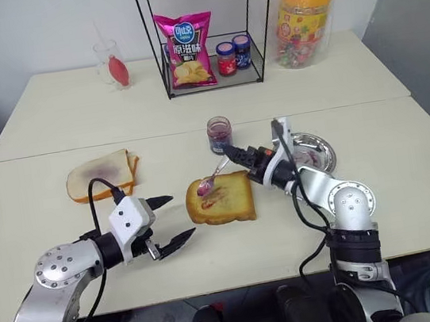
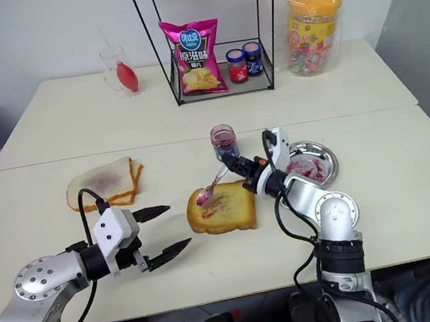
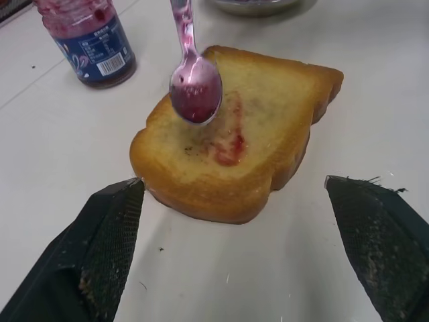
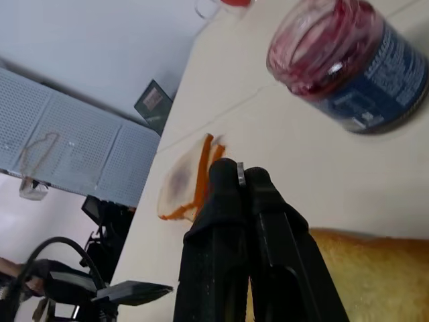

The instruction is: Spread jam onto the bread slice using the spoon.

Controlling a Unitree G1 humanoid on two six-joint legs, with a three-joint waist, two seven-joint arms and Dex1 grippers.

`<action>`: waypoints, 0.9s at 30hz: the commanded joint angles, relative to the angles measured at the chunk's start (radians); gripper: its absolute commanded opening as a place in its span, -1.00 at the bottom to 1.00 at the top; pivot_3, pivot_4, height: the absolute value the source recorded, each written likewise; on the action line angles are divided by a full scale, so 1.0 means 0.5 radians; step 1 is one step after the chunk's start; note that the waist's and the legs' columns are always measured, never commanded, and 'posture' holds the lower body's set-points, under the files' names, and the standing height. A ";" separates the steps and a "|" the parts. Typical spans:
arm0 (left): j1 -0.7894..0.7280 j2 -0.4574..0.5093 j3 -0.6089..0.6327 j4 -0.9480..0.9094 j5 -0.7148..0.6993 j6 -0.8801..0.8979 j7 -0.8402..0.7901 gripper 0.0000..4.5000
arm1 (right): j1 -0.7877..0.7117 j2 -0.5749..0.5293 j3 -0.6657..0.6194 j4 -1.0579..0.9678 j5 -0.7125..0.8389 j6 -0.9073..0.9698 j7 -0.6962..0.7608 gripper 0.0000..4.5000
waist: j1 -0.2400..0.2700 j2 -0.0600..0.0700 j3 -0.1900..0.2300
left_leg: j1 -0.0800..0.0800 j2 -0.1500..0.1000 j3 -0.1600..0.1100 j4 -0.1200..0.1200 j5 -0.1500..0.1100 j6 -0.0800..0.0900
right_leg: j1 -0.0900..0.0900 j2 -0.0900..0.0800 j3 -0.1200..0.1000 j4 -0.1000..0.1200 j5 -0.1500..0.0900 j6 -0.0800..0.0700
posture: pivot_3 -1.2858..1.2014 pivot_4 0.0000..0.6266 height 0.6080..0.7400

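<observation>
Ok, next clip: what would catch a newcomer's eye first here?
The right gripper, shut on the spoon, holds its jam-coated bowl over the bread slice, which already carries a red smear. The left gripper waits open beside the slice, and the open jam jar stands just behind.

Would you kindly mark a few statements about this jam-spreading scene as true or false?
1. The right tool is shut on the spoon. True.
2. The spoon bowl carries jam over the bread slice. True.
3. The left tool grips the bread slice. False: it stands open beside the slice, holding nothing.
4. The jam jar has its lid on. False: it is open, standing behind the slice.
5. The bread slice is still plain. False: a red smear of jam already lies on it.
6. A bag of chips stands in the wire rack. True.
</observation>
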 commanded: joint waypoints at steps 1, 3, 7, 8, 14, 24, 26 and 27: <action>0.007 -0.006 0.023 -0.011 0.008 -0.078 -0.015 1.00 | 0.066 -0.069 0.010 -0.059 0.000 -0.025 0.059 -0.97 | 0.000 0.000 0.000 | 0.000 0.000 0.000 0.000 0.000 0.000 | 0.000 0.000 0.000 0.000 0.000 0.000 | 0.03 -0.52 1.00; 0.016 -0.006 0.023 0.004 0.012 -0.098 -0.022 1.00 | 0.102 -0.129 0.001 -0.087 0.003 -0.010 0.068 -0.97 | -0.001 0.000 0.000 | 0.000 0.000 0.000 0.000 0.000 0.000 | 0.000 0.000 0.000 0.000 0.000 0.000 | 0.03 -0.52 1.00; 0.004 -0.016 -0.004 0.039 0.030 -0.142 -0.030 1.00 | 0.188 -0.247 -0.076 -0.123 0.035 0.022 0.051 -0.97 | 0.001 0.000 0.000 | 0.001 0.000 0.000 0.000 0.000 0.000 | 0.000 0.000 0.000 0.001 0.000 0.000 | 0.03 -0.52 1.00; -0.002 -0.019 -0.010 0.046 0.033 -0.150 -0.032 1.00 | 0.204 -0.268 -0.093 -0.136 0.047 0.026 0.045 -0.97 | 0.001 0.000 0.000 | 0.001 0.000 0.000 0.000 0.000 0.000 | 0.000 0.000 0.000 0.001 0.000 0.000 | 0.03 -0.52 1.00; -0.041 -0.033 -0.042 0.066 0.041 -0.170 -0.041 1.00 | 0.211 -0.358 -0.210 -0.204 0.147 0.032 -0.020 -0.97 | 0.001 0.000 0.000 | 0.001 -0.001 0.001 0.001 0.000 0.000 | 0.001 0.000 0.001 0.001 0.000 0.001 | 0.03 -0.52 1.00; -0.073 -0.039 -0.015 0.064 -0.005 -0.153 -0.035 1.00 | 0.102 -0.391 -0.346 -0.337 0.607 0.026 -0.059 -0.97 | -0.002 0.000 0.000 | 0.000 0.000 0.001 0.000 0.000 0.000 | 0.000 0.000 0.002 0.001 0.000 0.000 | 0.03 -0.52 1.00; -0.102 -0.036 0.032 -0.021 -0.188 0.050 -0.029 1.00 | 0.087 -0.403 -0.360 -0.371 0.676 -0.009 -0.068 -0.97 | -0.002 0.000 0.000 | 0.001 0.000 0.001 0.000 0.000 0.000 | 0.000 0.000 0.001 0.001 0.000 0.000 | 0.03 -0.52 1.00; -0.148 -0.014 0.037 -0.088 -0.256 0.121 -0.040 1.00 | 0.074 -0.428 -0.411 -0.393 0.740 -0.048 -0.081 -0.97 | -0.003 0.000 0.000 | 0.001 0.000 0.001 0.000 0.000 0.000 | 0.000 0.000 0.001 0.001 0.000 0.000 | 0.03 -0.52 1.00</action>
